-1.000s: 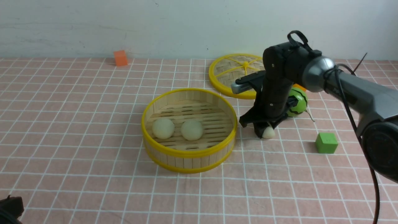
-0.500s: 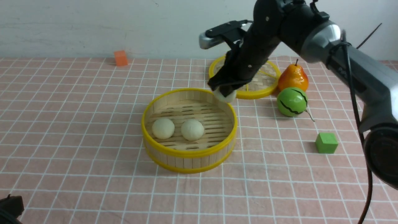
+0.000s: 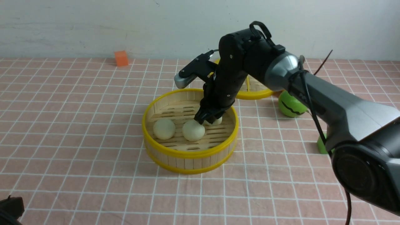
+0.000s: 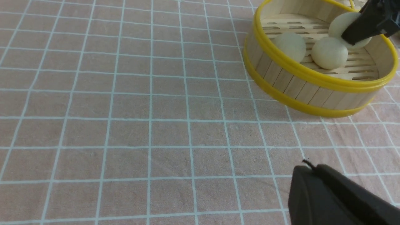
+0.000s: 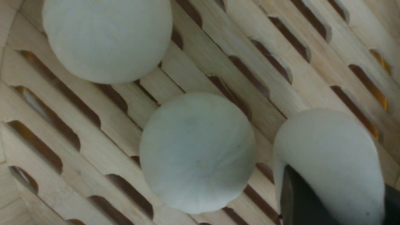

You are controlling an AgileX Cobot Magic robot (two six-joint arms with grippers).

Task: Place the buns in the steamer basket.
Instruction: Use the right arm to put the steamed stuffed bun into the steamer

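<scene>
The steamer basket stands mid-table. Two buns lie on its slatted floor, one at the left and one in the middle. My right gripper reaches down inside the basket, opening around the third bun, just behind and right of the middle bun. In the right wrist view the third bun sits between dark fingers, beside the two others. The left wrist view shows the basket and my left gripper, shut and empty, well above the cloth at the near left.
A flat woven disc with yellow spokes lies behind the basket. A green striped melon ball sits right of it, partly behind my right arm. A green cube peeks out behind the arm. An orange cube stands at the far left.
My right gripper lifted the third bun from the cloth right of the basket, carried it left over the rim, and has now lowered it inside the basket. The left arm has not moved.
</scene>
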